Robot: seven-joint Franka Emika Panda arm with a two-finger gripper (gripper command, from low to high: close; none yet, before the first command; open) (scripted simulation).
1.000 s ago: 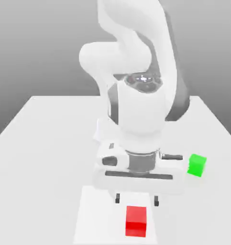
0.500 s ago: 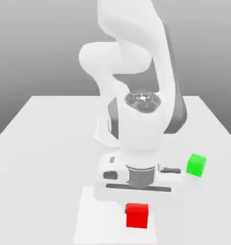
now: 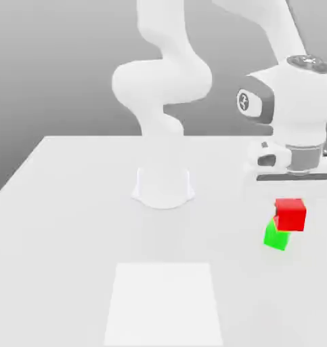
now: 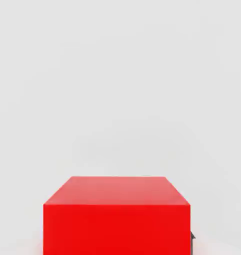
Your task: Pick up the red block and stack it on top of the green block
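The red block [image 3: 290, 215] hangs just below the white hand at the exterior view's right, and my gripper [image 3: 290, 209] is shut on it. It sits slightly above the green block [image 3: 274, 237] and covers that block's upper right part; I cannot tell whether the two touch. The green block rests on the table. In the hand view the red block [image 4: 117, 219] fills the near part of the picture, with a dark sliver of a fingertip [image 4: 192, 239] at its side. The green block is hidden in that view.
The arm's round white base [image 3: 163, 187] stands at the middle of the white table [image 3: 71, 203]. A lighter square patch [image 3: 164, 301] lies on the table near its front edge. The blocks are close to the table's right edge.
The arm has swung from the front middle of the table to the exterior view's right. The red block left the light patch and travelled with the hand to over the green block.
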